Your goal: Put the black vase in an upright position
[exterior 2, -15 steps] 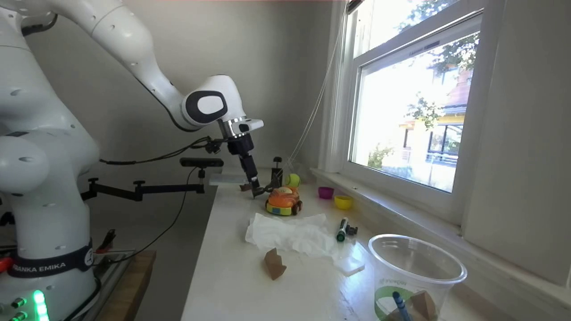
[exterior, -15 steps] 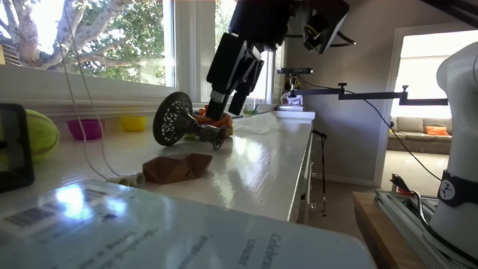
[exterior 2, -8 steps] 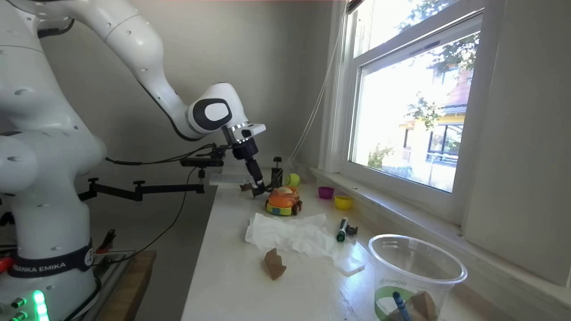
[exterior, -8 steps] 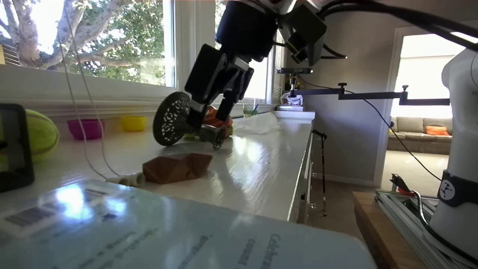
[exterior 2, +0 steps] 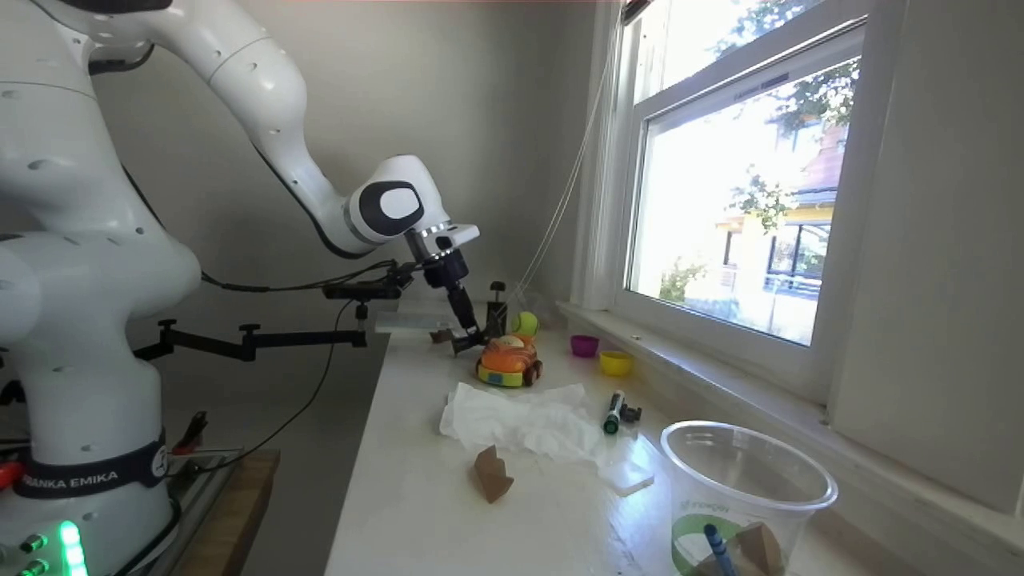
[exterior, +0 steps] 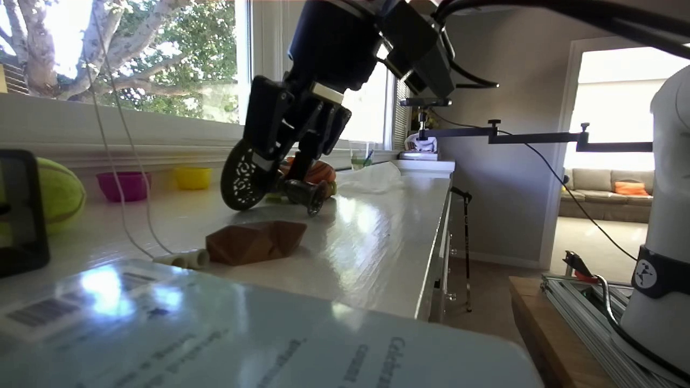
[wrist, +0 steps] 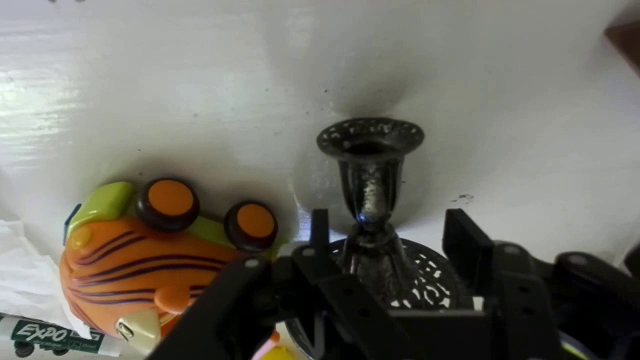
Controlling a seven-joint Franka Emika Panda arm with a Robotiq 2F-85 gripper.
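A home: sofa (exterior: 614,208) beyond the doorway (exterior: 569,102), toy car (exterior 2: 509,358) near a window (exterior 2: 736,216).

Toy vehicle (wrist: 145,270) near fingers (wrist: 465,242), gaps flanking stem of black vase (wrist: 371,232)

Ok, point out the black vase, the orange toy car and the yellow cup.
Black vase (wrist: 374,229): wrist view, its narrow waist.
Orange toy car (wrist: 145,267): wrist view, striped body.
Yellow cup (exterior: 192,180): in an exterior view, outer wall.
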